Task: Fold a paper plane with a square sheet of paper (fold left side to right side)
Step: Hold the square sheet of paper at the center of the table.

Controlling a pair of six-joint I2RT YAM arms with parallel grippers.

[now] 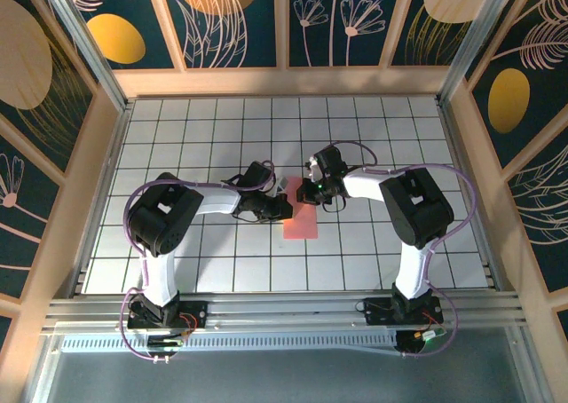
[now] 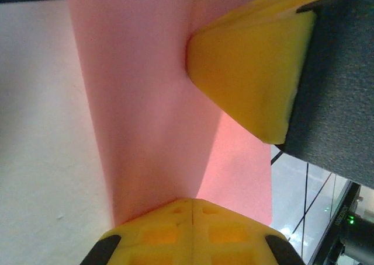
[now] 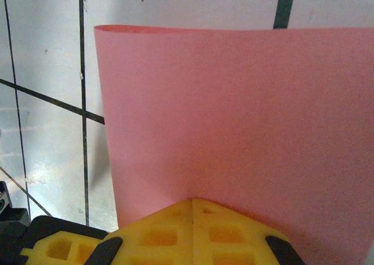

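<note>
The salmon-pink square sheet of paper lies mid-table, bent over on itself into a strip about one tile wide. My left gripper reaches in from the left and my right gripper from the right, and both meet about midway along the strip. In the left wrist view the yellow jaws are shut, with the paper spreading from their tip. A finger of the right gripper rests on the same sheet. In the right wrist view the shut jaws pinch the paper, which curves over at its far edge.
The white grid table is boxed in by wooden walls at the back and both sides. A metal rail with the arm bases runs along the near edge. Purple cables loop off both arms.
</note>
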